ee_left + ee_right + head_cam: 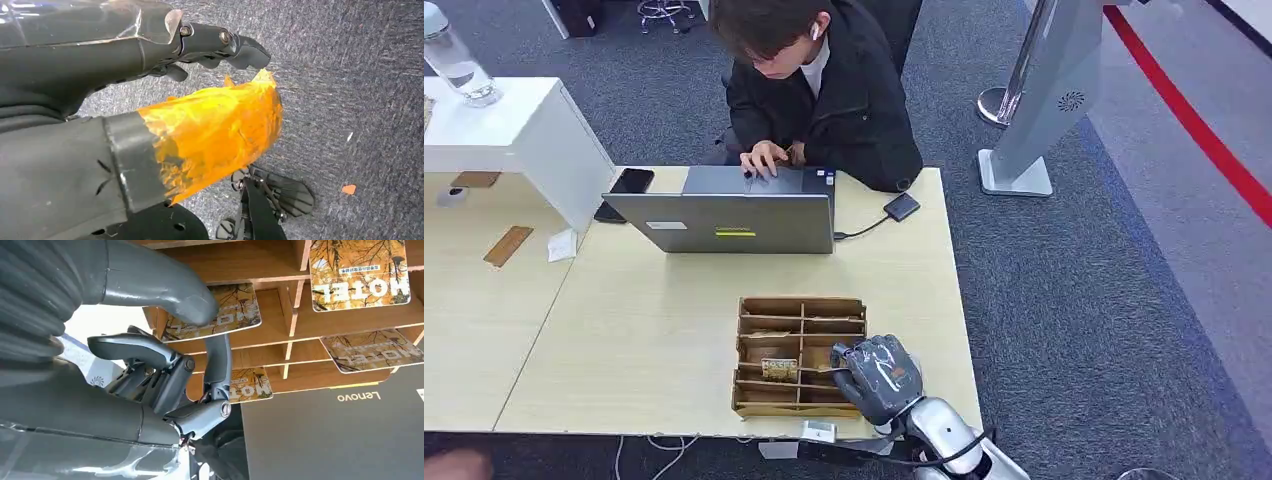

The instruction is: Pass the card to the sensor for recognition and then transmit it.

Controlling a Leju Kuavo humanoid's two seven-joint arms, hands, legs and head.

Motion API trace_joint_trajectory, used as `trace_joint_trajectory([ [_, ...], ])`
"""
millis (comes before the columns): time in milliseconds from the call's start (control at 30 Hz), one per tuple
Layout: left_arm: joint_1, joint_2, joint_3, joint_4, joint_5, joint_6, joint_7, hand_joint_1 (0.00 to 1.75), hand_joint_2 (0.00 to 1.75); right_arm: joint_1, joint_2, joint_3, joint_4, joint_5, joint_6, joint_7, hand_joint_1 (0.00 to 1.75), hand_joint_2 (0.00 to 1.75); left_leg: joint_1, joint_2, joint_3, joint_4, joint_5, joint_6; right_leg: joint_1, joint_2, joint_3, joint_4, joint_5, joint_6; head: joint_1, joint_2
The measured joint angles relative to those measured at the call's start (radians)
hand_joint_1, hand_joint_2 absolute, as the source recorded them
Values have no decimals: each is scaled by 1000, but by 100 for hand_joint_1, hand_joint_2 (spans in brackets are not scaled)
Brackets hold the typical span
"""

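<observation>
A wooden compartment box (800,310) sits near the table's front edge, with a patterned card (779,368) in one slot. My right hand (879,375) is at the box's right front corner. Up close, several "HOTEL" cards lie in the slots, one upright (357,270) and one flat (230,310). My right hand (165,365) reaches at the flat card, thumb over its corner and dark fingers (217,360) under its edge, apart, nothing gripped. A small black sensor pad (902,207) lies cabled beside the laptop. My left hand (200,100), thumb wrapped in orange tape, hangs empty over carpet.
A grey laptop (734,215) stands open behind the box, and a person in black types at it. A phone (632,182) lies at its left. A white cabinet (514,130) and a second table are on the left. A grey kiosk base (1016,175) stands on the right.
</observation>
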Motion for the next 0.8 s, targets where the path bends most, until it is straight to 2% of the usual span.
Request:
trace_joint_trajectory([
  [800, 0, -5, 5, 0, -1, 0, 0, 0, 0, 0, 0, 0, -2, 1, -2, -2, 175, 175, 0, 0, 0, 0, 0, 0, 0, 0, 0, 0, 0, 0, 0, 0],
])
